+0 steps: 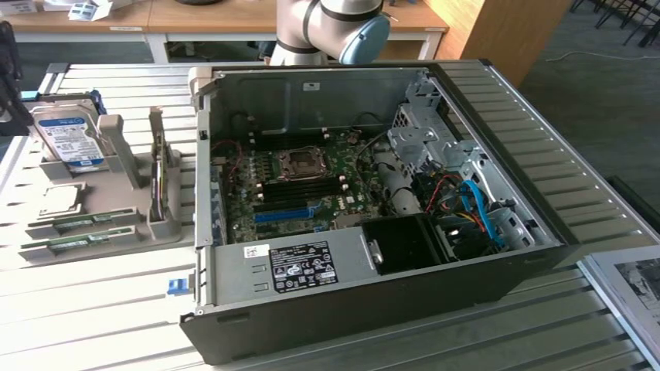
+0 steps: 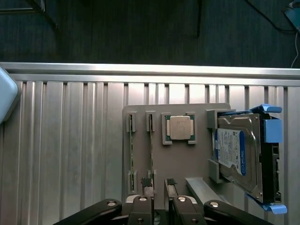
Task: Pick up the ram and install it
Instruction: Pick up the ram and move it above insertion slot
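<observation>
- Fingers [image 2: 158, 183]: set a narrow gap apart and holding nothing, poised over the edge of the grey holder [image 2: 187, 159] at one end of its two narrow slots.
- The ram [image 2: 151, 150]: stands on its long edge in the holder slot nearer the holder's middle. One fingertip [image 2: 146, 182] sits over its end – whether they touch cannot be told.
- Second ram stick [image 2: 131, 150]: stands in the holder's outer slot, parallel to the ram and just beside it.
- CPU [image 2: 179, 127]: seated in the holder's square pocket, between the ram slots and the hard drive [image 2: 232, 152].
- Hard drive: leans in the holder's bracket at the side opposite the ram slots.
- Table [image 2: 70, 140]: ribbed metal – carries the holder.
- Computer case [image 1: 341, 309]: lies open on the table, to the exterior view's right of the holder, with the motherboard [image 1: 299, 185] exposed.
</observation>
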